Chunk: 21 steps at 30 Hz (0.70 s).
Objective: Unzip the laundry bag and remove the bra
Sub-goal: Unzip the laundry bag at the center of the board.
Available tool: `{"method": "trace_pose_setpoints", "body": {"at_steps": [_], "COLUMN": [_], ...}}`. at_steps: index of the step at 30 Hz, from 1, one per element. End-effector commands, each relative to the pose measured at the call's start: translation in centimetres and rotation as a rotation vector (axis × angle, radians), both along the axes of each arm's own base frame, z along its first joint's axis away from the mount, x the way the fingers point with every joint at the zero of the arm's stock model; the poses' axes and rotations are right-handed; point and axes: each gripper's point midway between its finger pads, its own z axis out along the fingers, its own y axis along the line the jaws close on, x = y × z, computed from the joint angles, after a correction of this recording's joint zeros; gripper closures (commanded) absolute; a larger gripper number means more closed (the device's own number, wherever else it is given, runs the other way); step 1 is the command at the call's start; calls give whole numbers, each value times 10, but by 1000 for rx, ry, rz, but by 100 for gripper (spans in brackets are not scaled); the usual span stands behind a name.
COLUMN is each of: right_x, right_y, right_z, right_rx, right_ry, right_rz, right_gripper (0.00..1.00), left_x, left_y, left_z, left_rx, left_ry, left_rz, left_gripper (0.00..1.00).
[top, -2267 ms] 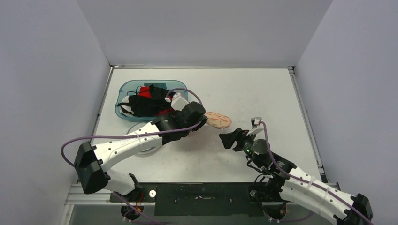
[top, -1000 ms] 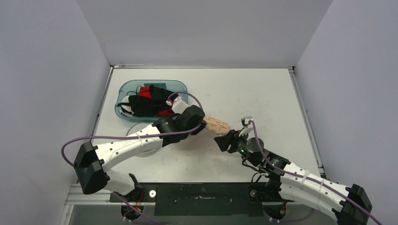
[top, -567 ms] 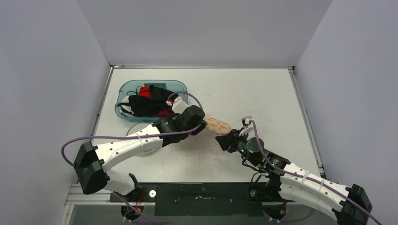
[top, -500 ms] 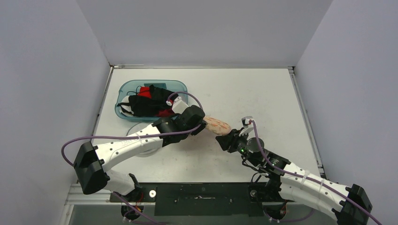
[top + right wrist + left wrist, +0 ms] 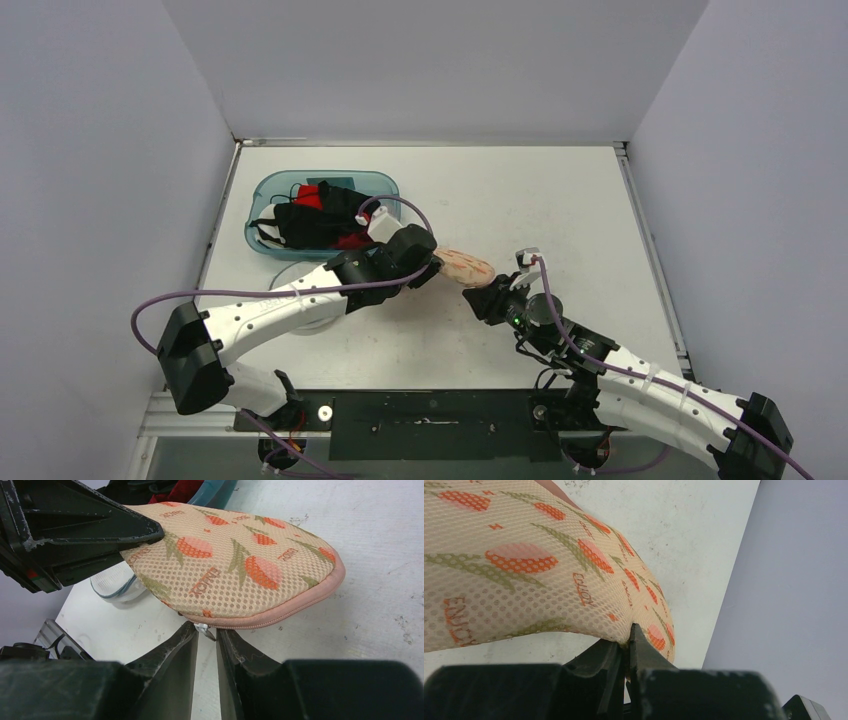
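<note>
The laundry bag is a beige mesh pouch printed with orange tulips and edged by a pink zipper. It is held well above the table's middle. My left gripper is shut on its left edge, and in the left wrist view the mesh is pinched between the fingertips of that gripper. My right gripper is at the bag's near edge. In the right wrist view that gripper has its jaws a narrow gap apart, with the silver zipper pull between the tips. The zipper looks closed. The bra is hidden.
A teal bin holding black and red garments stands at the back left, behind the left arm. A white round object lies on the table under the left arm. Walls close in the table on three sides.
My right gripper has reached the bag's near edge and its jaws have narrowed around the zipper pull. The left gripper brought the bag slightly nearer and has kept its grip.
</note>
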Motion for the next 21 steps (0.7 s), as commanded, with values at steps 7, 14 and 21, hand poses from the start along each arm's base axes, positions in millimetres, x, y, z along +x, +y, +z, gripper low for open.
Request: {"method": "trace_pose_setpoints", "body": {"at_steps": [7,14,21], "right_x": [5,7,13], "right_y": [0,-12,-53], "right_z": [25,17,-4], "right_rx": [58,19,-90], "right_ry": [-42,-25,39], "right_rz": [-30,-79,-264], "right_gripper": [85,95,95], "left_x": [5,6,9], "left_y": [-5,-4,-12], "left_z": [26,24,22], "left_rx": [-89,-90,-105], "left_ry": [-56,-55,-95], "left_rz": [5,7,-59], "left_gripper": [100,100,100]}}
